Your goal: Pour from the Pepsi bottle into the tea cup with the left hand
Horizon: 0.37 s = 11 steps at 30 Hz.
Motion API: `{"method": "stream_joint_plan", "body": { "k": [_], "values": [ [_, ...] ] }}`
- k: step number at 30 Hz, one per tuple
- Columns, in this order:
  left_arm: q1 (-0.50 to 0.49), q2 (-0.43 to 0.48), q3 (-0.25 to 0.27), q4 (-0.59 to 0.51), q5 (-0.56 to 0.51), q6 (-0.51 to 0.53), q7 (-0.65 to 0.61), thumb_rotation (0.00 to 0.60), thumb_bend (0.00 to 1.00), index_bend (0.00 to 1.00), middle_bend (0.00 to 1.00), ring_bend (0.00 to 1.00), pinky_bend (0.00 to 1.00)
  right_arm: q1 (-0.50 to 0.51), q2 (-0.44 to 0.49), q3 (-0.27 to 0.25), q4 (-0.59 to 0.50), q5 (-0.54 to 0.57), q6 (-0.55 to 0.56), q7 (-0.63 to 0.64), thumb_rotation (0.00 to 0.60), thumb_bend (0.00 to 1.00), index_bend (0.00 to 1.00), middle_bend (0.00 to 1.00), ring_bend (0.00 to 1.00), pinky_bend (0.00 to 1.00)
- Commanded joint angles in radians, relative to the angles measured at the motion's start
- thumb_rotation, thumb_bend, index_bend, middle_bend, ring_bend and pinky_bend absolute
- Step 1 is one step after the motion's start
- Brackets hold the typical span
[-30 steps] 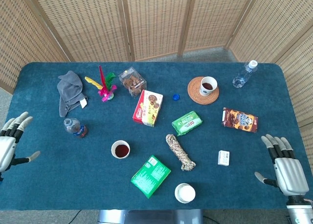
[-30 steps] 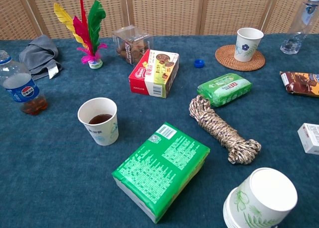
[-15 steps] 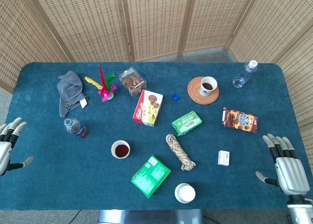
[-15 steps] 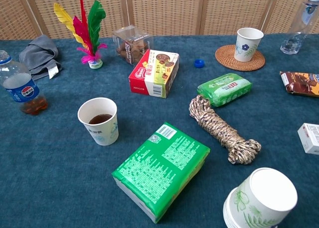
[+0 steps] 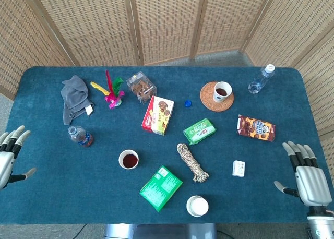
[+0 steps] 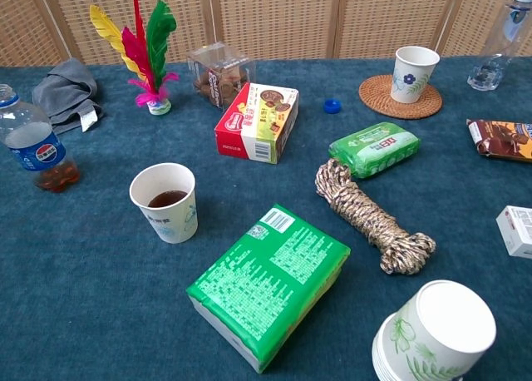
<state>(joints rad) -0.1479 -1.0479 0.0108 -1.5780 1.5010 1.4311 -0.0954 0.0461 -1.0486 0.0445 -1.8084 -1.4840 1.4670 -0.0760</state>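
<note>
The Pepsi bottle [image 5: 80,136] [image 6: 32,141] stands upright at the left of the blue table, with a little dark drink at its bottom. A paper cup [image 5: 128,159] [image 6: 166,201] holding dark liquid stands to its right, nearer the front. A second cup [image 5: 222,91] [image 6: 413,73] sits on a woven coaster at the back right. My left hand [image 5: 8,155] hovers at the table's left edge, fingers spread, holding nothing, well left of the bottle. My right hand [image 5: 308,176] is open at the front right corner. Neither hand shows in the chest view.
A grey cloth [image 5: 74,95], feather shuttlecock [image 6: 145,52], biscuit boxes [image 6: 258,121], blue cap [image 6: 332,106], green packs [image 6: 270,281], rope coil [image 6: 370,216], stacked paper cups [image 6: 432,331], chocolate pack [image 5: 255,127], small white box [image 5: 239,168] and water bottle [image 5: 260,80] are spread over the table.
My left hand has drawn back to the left, off toward the table's edge, staying open. My right hand has slipped slightly to the right. The objects have not moved.
</note>
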Motion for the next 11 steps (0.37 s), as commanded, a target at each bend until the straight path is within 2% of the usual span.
{"method": "stream_joint_plan", "body": {
  "k": [1, 11],
  "values": [
    [0.008, -0.006, 0.0, 0.01, 0.017, 0.019, 0.006, 0.6, 0.17, 0.0, 0.0, 0.0, 0.0, 0.001, -0.005, 0.006, 0.006, 0.008, 0.003, -0.009, 0.6, 0.08, 0.0, 0.0, 0.0, 0.0],
    [0.026, -0.011, 0.006, -0.004, 0.053, 0.052, 0.051, 0.6, 0.17, 0.0, 0.0, 0.0, 0.0, -0.004, -0.024, 0.014, 0.025, 0.009, 0.023, -0.027, 0.6, 0.08, 0.0, 0.0, 0.0, 0.0]
  ]
}}
